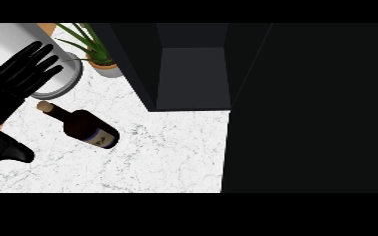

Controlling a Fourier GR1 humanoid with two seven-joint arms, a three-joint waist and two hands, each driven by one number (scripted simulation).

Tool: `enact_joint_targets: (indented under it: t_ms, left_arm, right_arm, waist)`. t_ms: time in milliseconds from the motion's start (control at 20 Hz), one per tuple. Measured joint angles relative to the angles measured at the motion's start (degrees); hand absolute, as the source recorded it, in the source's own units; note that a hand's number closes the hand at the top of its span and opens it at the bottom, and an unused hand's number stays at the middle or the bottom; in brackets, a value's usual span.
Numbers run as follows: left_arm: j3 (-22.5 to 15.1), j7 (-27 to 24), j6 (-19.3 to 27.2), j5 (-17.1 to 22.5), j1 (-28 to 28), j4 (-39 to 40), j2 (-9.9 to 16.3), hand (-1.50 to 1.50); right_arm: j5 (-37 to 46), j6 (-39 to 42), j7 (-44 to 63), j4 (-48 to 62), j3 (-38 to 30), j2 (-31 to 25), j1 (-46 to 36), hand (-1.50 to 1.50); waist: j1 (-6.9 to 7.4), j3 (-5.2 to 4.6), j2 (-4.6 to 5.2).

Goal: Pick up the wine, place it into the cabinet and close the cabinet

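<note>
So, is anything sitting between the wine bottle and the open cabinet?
Nothing visible does. The wine bottle stands on the marble counter, with bare counter between it and the open cabinet. The potted plant is further back, off that line. The left hand is open to the left of the bottle.

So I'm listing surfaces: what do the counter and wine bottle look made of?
Counter: looks like polished white marble or a lookalike, given the grey veins. Wine bottle: apparently dark glass with a faint sheen, a tan cork-like stopper and a paper-looking label.

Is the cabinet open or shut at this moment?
Open. The cabinet shows a bare grey interior shelf, and its dark door is swung out at the view's right. The wine bottle is on the counter, outside it.
</note>
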Motion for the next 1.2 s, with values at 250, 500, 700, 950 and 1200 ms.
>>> enact_joint_targets:
  t_ms: [250, 500, 700, 950, 1200]
  left_arm:
    - [-1.1, -4.7, -2.7, -4.3, 0.0, 5.3, -1.1, -1.5]
    - [-1.8, -10.6, -4.5, -9.7, 0.3, 11.0, -2.3, -1.5]
    - [-2.1, -14.7, -4.6, -13.6, -0.3, 15.5, -2.9, -1.5]
    - [-2.1, -21.2, -5.9, -18.2, -1.5, 22.9, -2.3, -1.5]
    - [-2.7, -28.3, -7.0, -22.9, -2.4, 31.0, -2.0, -1.5]
  right_arm:
    - [0.2, -1.1, 1.3, -0.1, 0.9, -0.1, -0.9, -1.5]
    - [0.3, -1.2, 1.4, -0.3, 0.8, -1.0, -1.0, -1.5]
    - [0.3, -1.3, 1.0, -0.4, 0.0, -1.6, -1.0, -1.5]
    - [0.3, -0.9, 0.0, -0.3, -0.1, -2.1, -0.2, -1.5]
    - [0.4, -1.2, -1.3, -0.2, 0.7, -2.2, 0.7, -1.5]
  waist:
    - [-0.15, -0.02, -0.02]
    - [-0.31, -0.01, 0.01]
    - [-0.41, 0.0, 0.01]
    - [-0.47, 0.0, 0.05]
    - [-0.61, -0.02, 0.09]
